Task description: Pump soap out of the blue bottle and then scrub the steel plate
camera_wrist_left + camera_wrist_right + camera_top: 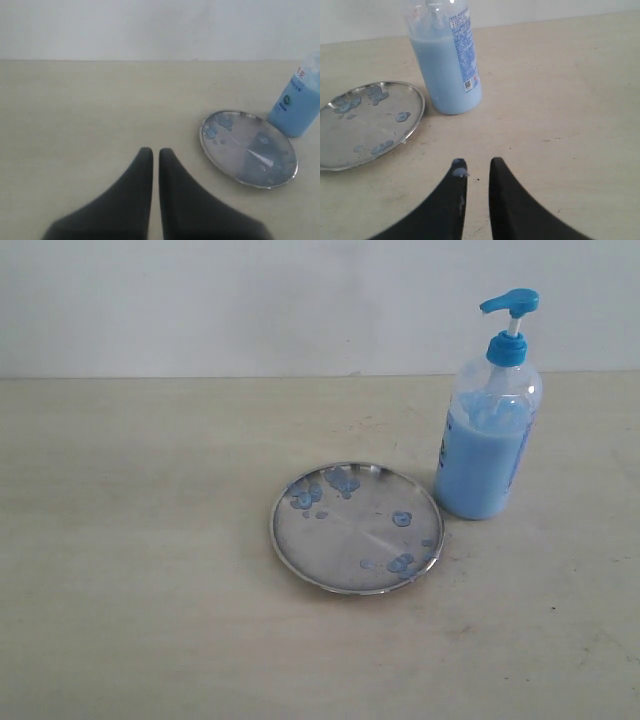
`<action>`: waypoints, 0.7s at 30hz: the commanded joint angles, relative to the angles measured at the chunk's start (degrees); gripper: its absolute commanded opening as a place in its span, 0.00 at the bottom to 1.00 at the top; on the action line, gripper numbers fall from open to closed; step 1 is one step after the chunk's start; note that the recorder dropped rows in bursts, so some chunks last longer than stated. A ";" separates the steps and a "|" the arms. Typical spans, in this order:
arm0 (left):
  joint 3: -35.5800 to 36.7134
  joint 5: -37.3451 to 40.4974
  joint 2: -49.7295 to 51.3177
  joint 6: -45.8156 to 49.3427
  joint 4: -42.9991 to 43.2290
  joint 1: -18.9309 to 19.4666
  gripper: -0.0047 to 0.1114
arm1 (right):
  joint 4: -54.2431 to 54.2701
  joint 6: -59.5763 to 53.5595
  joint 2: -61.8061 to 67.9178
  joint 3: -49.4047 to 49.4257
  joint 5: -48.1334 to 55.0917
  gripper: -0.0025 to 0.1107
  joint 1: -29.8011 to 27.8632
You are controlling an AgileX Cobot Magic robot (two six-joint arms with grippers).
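Observation:
The steel plate (352,536) lies flat on the table, dotted with light blue soap (340,480) blobs. The blue bottle (485,460) stands upright just right of it, almost touching the rim, with its pump head up. Neither gripper shows in the exterior view. My left gripper (155,151) is shut and empty, hovering over bare table well away from the plate (247,150) and bottle (297,107). My right gripper (478,162) is open only a little and holds nothing. A soap smear sits on one of its fingertips (460,172). It is short of the bottle (450,70) and beside the plate (365,130).
A pale beige table (140,560) carries both things, with a white wall (200,300) behind its far edge. Bare tabletop stretches to the left of the plate and in front of it.

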 commanded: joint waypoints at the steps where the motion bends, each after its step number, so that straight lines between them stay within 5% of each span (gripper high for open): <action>1: -10.89 -7.37 19.60 3.03 0.00 -0.13 0.08 | -0.84 0.30 -0.23 -0.09 0.39 0.07 -0.06; 6: -27.13 -8.44 48.54 17.74 -11.83 -0.13 0.08 | -0.84 0.30 -0.23 -0.09 0.39 0.07 -0.06; 14: -46.49 -3.80 80.59 55.38 -59.98 -0.25 0.08 | -0.84 0.30 -0.23 -0.09 0.39 0.07 -0.06; 17: -53.54 1.30 87.68 59.50 -67.96 -0.61 0.08 | -0.84 0.30 -0.23 -0.09 0.39 0.07 -0.06; 21: -61.82 7.46 95.37 58.59 -65.56 -1.72 0.08 | -0.84 0.30 -0.23 -0.09 0.39 0.07 -0.06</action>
